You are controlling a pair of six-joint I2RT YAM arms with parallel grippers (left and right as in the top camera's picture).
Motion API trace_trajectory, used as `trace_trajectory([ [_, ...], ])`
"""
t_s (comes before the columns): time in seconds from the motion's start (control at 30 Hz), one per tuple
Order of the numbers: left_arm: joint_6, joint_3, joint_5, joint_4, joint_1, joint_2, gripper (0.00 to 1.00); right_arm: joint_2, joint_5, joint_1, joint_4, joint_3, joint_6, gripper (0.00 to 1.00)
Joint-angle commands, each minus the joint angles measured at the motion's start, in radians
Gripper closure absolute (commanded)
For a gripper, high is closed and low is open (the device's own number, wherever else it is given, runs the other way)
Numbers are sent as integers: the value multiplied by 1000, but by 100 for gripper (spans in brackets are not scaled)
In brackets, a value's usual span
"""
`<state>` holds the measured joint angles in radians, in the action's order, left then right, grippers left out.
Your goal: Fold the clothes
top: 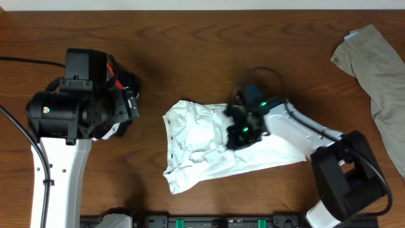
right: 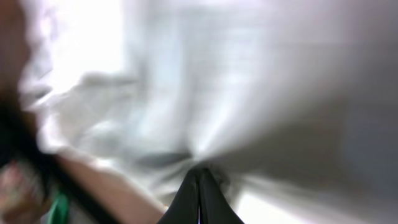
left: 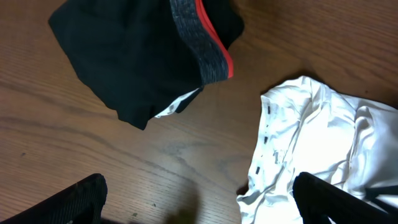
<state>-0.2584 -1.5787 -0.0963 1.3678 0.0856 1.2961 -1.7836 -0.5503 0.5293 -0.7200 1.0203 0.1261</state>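
Your white T-shirt (top: 196,152) lies crumpled and deeply creased mid-worktop (top: 190,50). Your right claw (right: 199,186) is pinched tight on a pucker of its cloth. Your left claw (left: 205,202) gapes wide, empty, beside the black garment (left: 137,56).

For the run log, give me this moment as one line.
right gripper: shut on white T-shirt | left gripper: open, empty | black garment: crumpled | khaki garment: far right, untouched

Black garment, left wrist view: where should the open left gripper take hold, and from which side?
Probably the red-edged grey waistband, from above: it lies as a thick raised ridge across the black garment, easier to pinch than flat cloth.
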Motion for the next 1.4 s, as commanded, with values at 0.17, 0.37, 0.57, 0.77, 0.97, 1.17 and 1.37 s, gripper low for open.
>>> trace_trajectory([
  [0.17, 2, -1, -27, 3, -6, 0, 2, 101, -74, 47, -36, 2, -202, 99],
  [0.37, -14, 93, 96, -3, -6, 20, 2, 280, 7, -102, 1, 24, -99, 85],
  [0.57, -70, 354, 309, -151, -6, 58, 2, 386, 203, -327, -95, 27, 95, 45],
  [0.77, -69, 631, 499, -388, 5, 100, 2, 385, 203, -493, -174, 27, 74, 45],
  [0.97, -69, 795, 525, -622, 47, 157, 2, 385, 203, -527, -181, 27, 51, 46],
  [1.17, -37, 846, 556, -774, 91, 254, 2, 385, 203, -527, -181, 27, 48, 47],
  [1.37, 40, 846, 662, -862, 121, 357, 1, 385, 203, -527, -183, 27, 33, 48],
])
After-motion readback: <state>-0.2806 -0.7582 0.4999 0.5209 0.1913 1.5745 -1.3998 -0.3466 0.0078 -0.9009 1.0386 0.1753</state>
